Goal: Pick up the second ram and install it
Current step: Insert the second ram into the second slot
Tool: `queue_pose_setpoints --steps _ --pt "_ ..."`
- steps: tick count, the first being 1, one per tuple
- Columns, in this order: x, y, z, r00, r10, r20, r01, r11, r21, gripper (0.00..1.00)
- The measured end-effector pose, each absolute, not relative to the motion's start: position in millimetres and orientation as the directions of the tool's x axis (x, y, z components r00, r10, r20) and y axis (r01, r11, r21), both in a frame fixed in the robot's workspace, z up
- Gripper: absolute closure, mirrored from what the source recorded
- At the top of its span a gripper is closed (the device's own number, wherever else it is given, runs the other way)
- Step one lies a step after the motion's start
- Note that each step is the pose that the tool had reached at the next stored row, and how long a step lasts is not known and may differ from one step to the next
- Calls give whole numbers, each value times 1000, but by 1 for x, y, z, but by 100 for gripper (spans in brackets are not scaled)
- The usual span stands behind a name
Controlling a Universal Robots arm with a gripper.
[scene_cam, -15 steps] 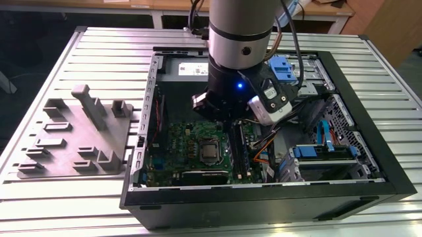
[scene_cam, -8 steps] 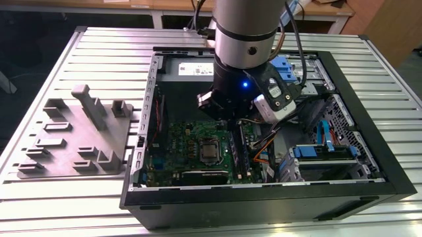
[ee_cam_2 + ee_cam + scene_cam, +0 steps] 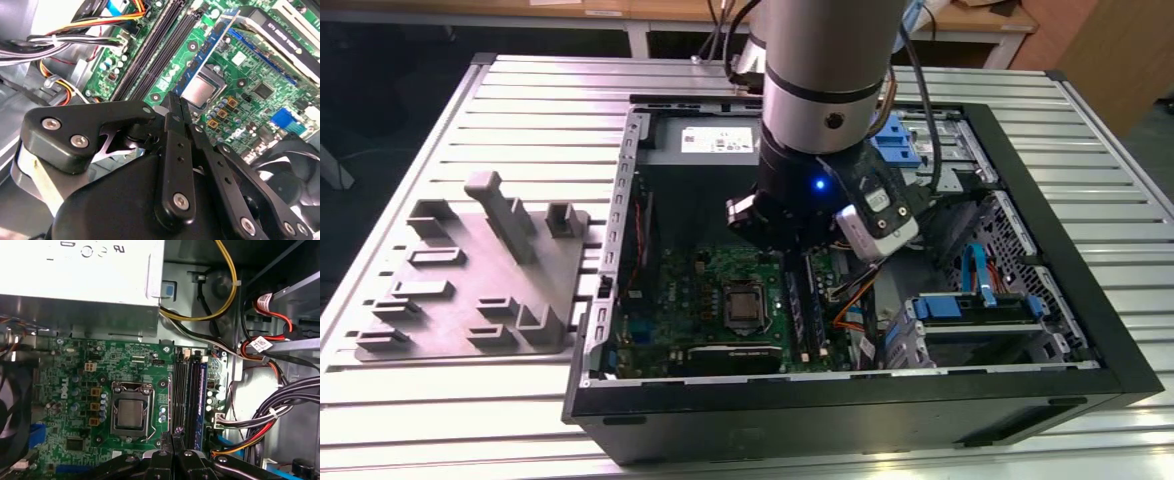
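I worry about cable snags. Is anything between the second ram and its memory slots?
Nothing visible does. The second ram hangs in the gripper close to the black slots; the cables lie beside the slots, not across them.

A robotics lab or workshop — an open PC case (image 3: pixel 854 400) on a ribbed aluminium table (image 3: pixel 520 90), a robot arm (image 3: pixel 821 60) reaching into it, desks (image 3: pixel 520 8) behind it.

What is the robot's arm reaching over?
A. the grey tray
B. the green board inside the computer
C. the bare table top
B: in the exterior view the gripper hangs over the green motherboard inside the open computer case, well apart from the grey tray.
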State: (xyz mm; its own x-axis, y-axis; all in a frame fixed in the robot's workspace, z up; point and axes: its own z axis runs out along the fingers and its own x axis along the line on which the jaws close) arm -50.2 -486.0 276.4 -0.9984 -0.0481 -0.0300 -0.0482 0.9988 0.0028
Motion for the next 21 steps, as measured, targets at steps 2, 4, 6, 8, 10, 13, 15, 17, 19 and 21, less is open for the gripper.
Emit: queue_pose_setpoints --steps 2,4,6,8,10,13,15,17,19,21 --pt "-50 -486 276 -998 -46 -30 -46 999 3 92" --pt "-50 -486 276 -999 -46 -30 -46 999 3 92" --pt "-50 -486 275 -999 -41 -30 -41 999 3 92" --pt "-50 -486 274 -999 -28 -30 -28 1000 3 92" --pt "-49 -486 272 -999 -17 -30 -17 1000 3 92" --pt "-49 -486 269 -999 -15 -30 -15 1000 3 92" --pt "-49 -485 266 -999 -15 -30 -15 1000 3 92" --pt "-47 -485 265 -999 -15 -30 -15 1000 3 92" --pt "-45 -485 264 -999 -15 -30 -15 1000 3 92" --pt "-43 -485 263 -999 -15 -30 -15 1000 3 92"
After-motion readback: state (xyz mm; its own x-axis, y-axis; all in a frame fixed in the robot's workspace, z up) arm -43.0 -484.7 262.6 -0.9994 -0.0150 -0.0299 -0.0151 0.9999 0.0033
